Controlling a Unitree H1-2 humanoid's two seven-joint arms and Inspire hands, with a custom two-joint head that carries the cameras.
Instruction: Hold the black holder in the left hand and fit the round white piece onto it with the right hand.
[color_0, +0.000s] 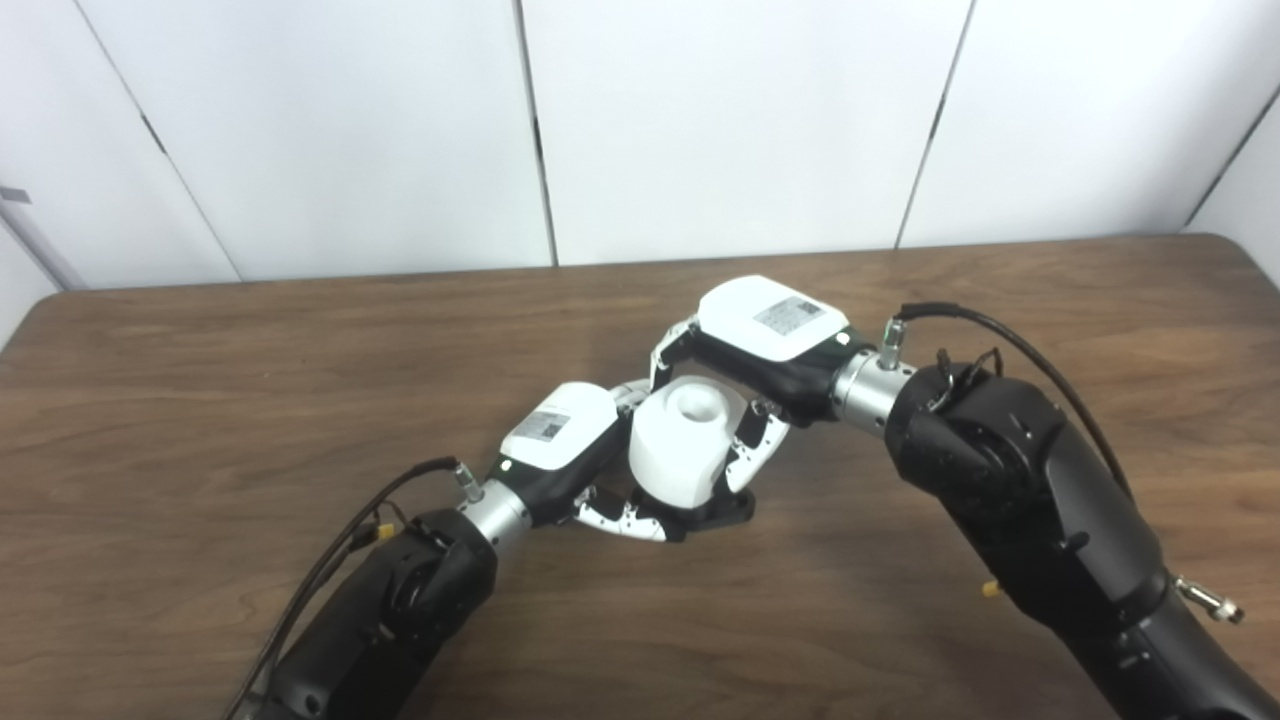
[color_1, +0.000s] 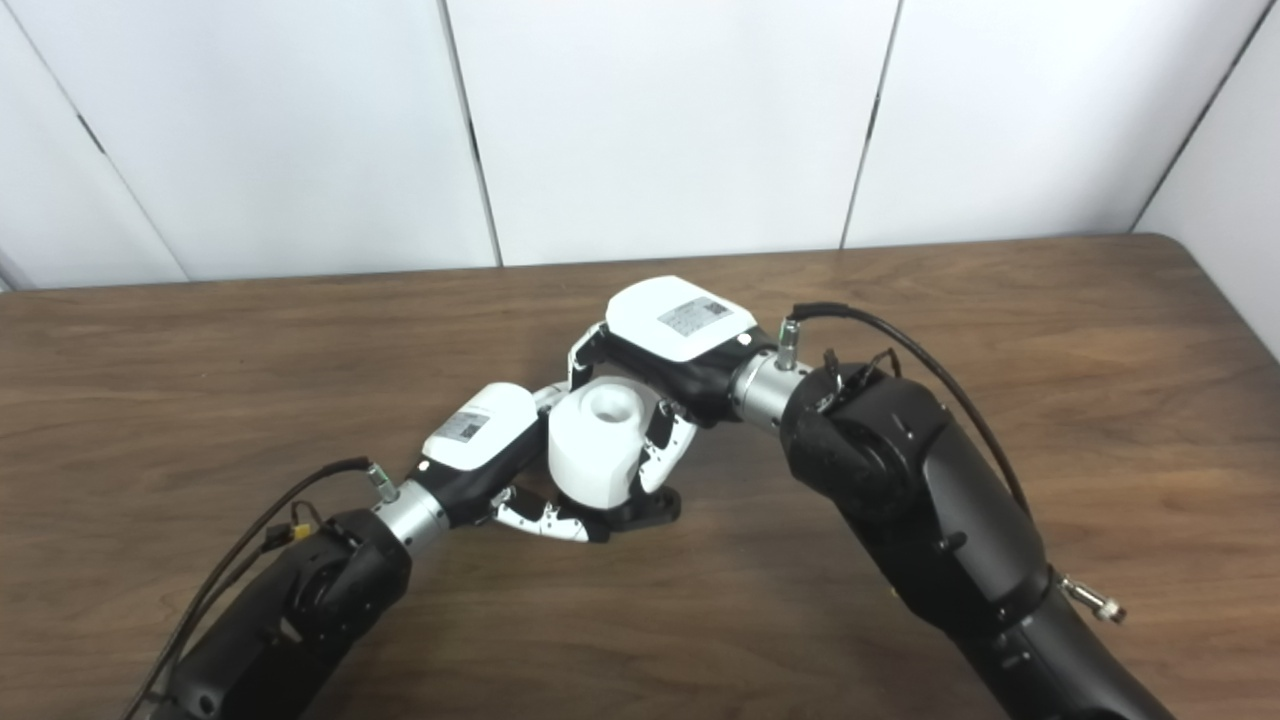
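The round white piece (color_0: 685, 440) has a hollow in its top and sits on the black holder (color_0: 725, 512), of which only the base edge shows beneath it. My left hand (color_0: 565, 450) is shut on the holder, fingers curled under and around its base at table level. My right hand (color_0: 765, 345) comes from the right and is shut on the white piece, fingers on its far and right sides. The same group shows in the right eye view, white piece (color_1: 598, 442) between left hand (color_1: 480, 440) and right hand (color_1: 675, 335).
The brown wooden table (color_0: 250, 400) carries nothing else that I can see. White wall panels (color_0: 700, 120) stand behind its far edge. Both black forearms reach in from the bottom corners.
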